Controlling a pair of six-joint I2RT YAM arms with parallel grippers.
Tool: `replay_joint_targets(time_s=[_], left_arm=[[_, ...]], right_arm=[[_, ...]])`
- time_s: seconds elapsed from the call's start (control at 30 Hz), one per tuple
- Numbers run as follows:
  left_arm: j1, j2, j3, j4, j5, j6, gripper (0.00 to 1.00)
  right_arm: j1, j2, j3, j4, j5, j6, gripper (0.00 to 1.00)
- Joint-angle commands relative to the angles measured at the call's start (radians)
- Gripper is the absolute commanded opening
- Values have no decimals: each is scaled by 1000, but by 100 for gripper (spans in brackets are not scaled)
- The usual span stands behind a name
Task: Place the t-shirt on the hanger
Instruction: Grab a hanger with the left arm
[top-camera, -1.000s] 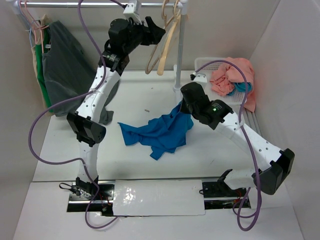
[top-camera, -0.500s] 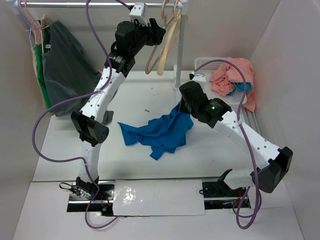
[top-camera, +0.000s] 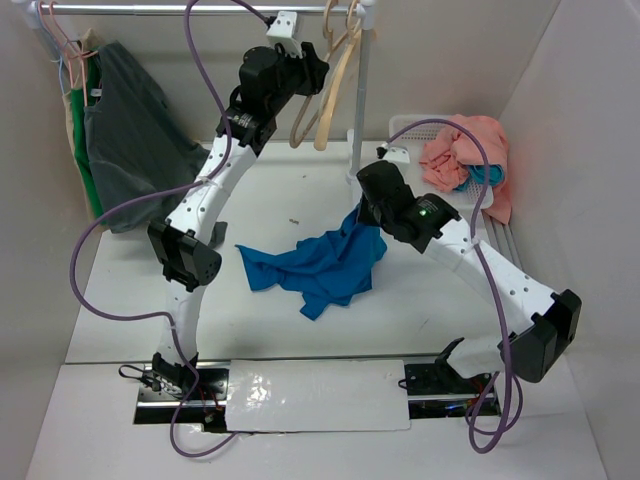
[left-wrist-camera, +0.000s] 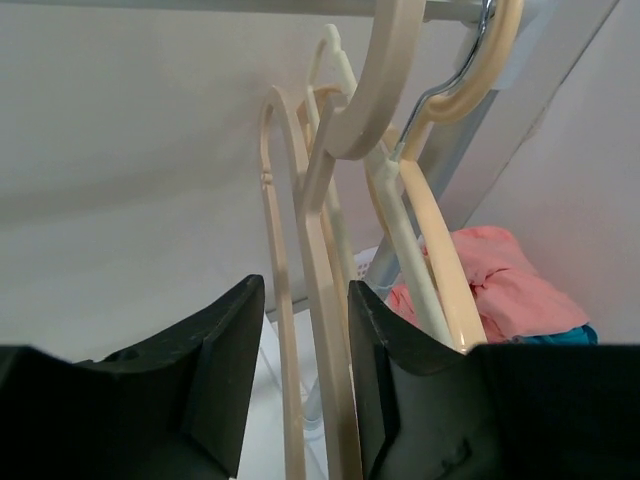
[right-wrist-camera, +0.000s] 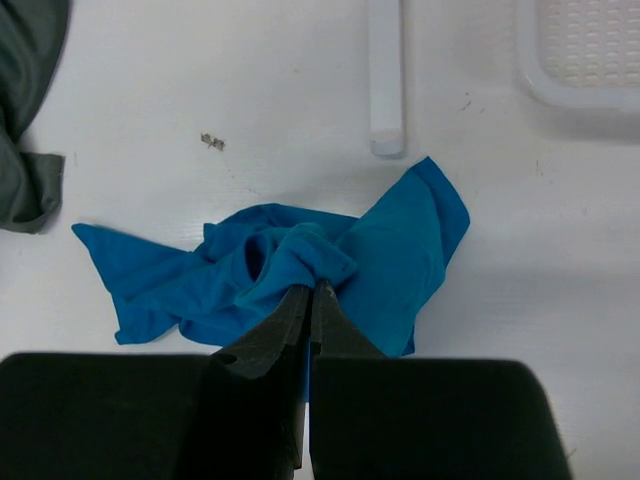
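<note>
The royal-blue t-shirt (top-camera: 320, 265) lies crumpled on the white table. My right gripper (top-camera: 368, 215) is shut on a bunched fold at its upper right edge and lifts that edge slightly. The right wrist view shows the closed fingertips (right-wrist-camera: 313, 290) pinching the blue t-shirt (right-wrist-camera: 390, 250). The brownish-tan hanger (top-camera: 305, 115) hangs from the rail beside a paler cream hanger (top-camera: 335, 95). My left gripper (top-camera: 318, 68) is raised at the hangers and open. In the left wrist view the tan hanger's bars (left-wrist-camera: 325, 260) pass between the open jaws of my left gripper (left-wrist-camera: 305, 290).
A metal rail (top-camera: 200, 9) runs across the back on a white post (top-camera: 358, 110). A dark grey shirt (top-camera: 130, 130) and thin pinkish wire hangers (top-camera: 65, 45) hang at the left. A white basket (top-camera: 410, 130) holds salmon-pink cloth (top-camera: 465, 150) at the right.
My left gripper has moved right and slightly down along the rail, closing in on the hangers. The right gripper and the t-shirt have barely moved.
</note>
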Motion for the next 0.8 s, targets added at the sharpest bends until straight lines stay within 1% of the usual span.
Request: replay_joint_targets(time_s=[0.0,0.03,0.13,0.17,0.23,0.3,0.37,0.4,0.47,0.5,0.57,0.67,0.77], left_arm=[[-4,14,36,66,-25,34,51],[-4,14,36,66,-25,43,44],[-4,5,36,57,-34,53,36],[-4,5,36,57,-34,53,32],[-4,-4,36,57,-34,53,27],[-4,-4,36,57,-34,53,17],[-4,-13,36,57,-34,53,12],[-4,-24,36,57,-12,53,9],[-4,-38,27,72,-1,44,5],[-4,-55,14,72,9,44,5],[-4,-78,4,86,9,44,0],[-14,-111,4,86,-2,63,0],[-23,-166,-43,86,-50,113,0]], right_arm=[[-16,10,50,-1,-15,-12,0],[-25,10,50,8,-15,-12,0],[-25,10,50,8,-24,-12,0],[-25,10,50,8,-24,-12,0],[-34,10,41,8,-33,-12,0],[-34,10,41,17,-33,-12,0],[-34,10,41,17,-33,-12,0],[-34,10,41,17,-33,-12,0],[-34,10,41,17,-33,-12,0],[-34,10,41,17,-33,-12,0],[-34,10,41,17,-33,-12,0],[-34,1,41,17,-42,-12,0],[-34,-8,41,17,-53,-12,0]])
